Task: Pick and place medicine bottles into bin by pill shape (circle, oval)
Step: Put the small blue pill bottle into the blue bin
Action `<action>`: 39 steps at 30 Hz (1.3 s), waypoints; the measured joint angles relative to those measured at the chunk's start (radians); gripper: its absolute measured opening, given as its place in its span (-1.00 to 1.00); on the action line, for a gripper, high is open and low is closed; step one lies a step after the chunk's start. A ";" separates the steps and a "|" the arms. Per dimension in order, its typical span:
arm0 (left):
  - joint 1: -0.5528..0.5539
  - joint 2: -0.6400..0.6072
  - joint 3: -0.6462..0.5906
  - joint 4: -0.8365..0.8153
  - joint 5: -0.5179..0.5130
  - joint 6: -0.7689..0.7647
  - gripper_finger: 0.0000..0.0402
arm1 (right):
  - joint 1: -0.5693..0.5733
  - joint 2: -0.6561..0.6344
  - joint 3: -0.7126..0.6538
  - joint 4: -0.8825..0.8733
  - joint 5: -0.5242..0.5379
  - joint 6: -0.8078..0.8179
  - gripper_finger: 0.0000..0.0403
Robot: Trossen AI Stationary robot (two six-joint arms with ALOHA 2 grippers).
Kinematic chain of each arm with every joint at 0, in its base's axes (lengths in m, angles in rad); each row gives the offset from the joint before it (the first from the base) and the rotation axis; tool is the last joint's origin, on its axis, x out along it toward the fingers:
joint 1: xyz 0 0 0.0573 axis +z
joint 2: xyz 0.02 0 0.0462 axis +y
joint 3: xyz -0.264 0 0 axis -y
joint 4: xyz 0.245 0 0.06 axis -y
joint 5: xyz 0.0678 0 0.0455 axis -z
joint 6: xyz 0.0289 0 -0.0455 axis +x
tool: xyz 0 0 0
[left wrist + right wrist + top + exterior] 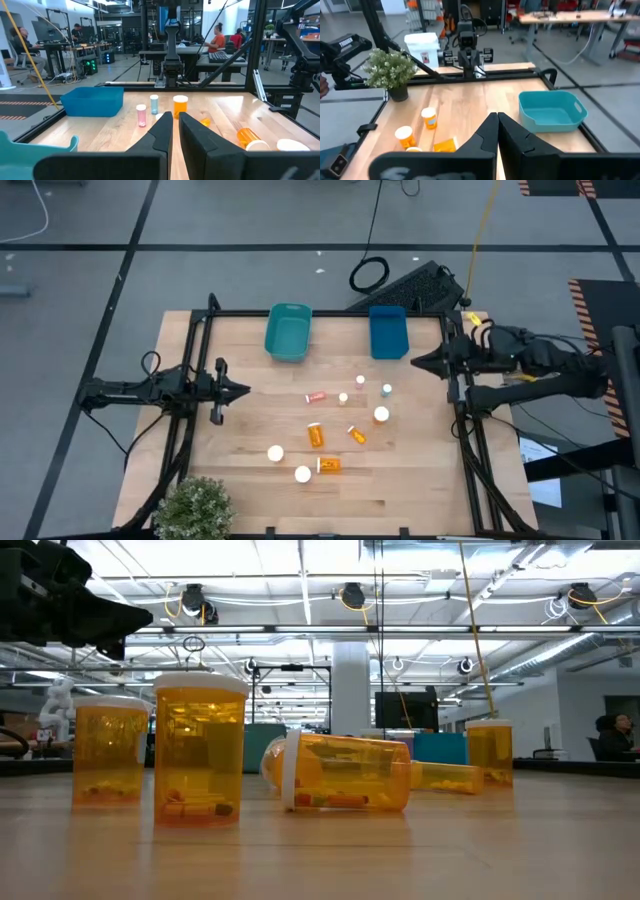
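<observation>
Nothing has been sorted yet, as far as I can judge. My table (240,480) carries everything: the teal bin (288,332) and the blue bin (388,331) sit side by side along the far edge, and from above both look bare inside. Every one of the medicine bottles (330,430) is loose on the wood between my two arms, nearer the middle and the near half than the bins. So the whole job is ahead of me: read each pill shape, pick, and drop into the matching bin.

My left end effector (240,390) hovers at the left side of the table, fingers nearly closed with only a thin slit between them, holding nothing. My right end effector (418,363) waits at the right edge just beside the blue bin, also pinched almost together and empty.

The bottles themselves are small next to the bins. I count roughly ten. Most are translucent orange with white caps; some stand upright, showing only round white tops from above, and others lie on their sides, such as the one in the low view (345,773) with pills settled along its lower wall. A few smaller ones near the blue bin look pink or pale. I cannot tell round from oval in most of them.
</observation>
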 joint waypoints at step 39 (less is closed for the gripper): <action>0.000 0.607 1.085 -0.629 -0.033 -0.057 -0.82 | 0.000 0.169 0.182 -0.160 0.000 0.053 -1.00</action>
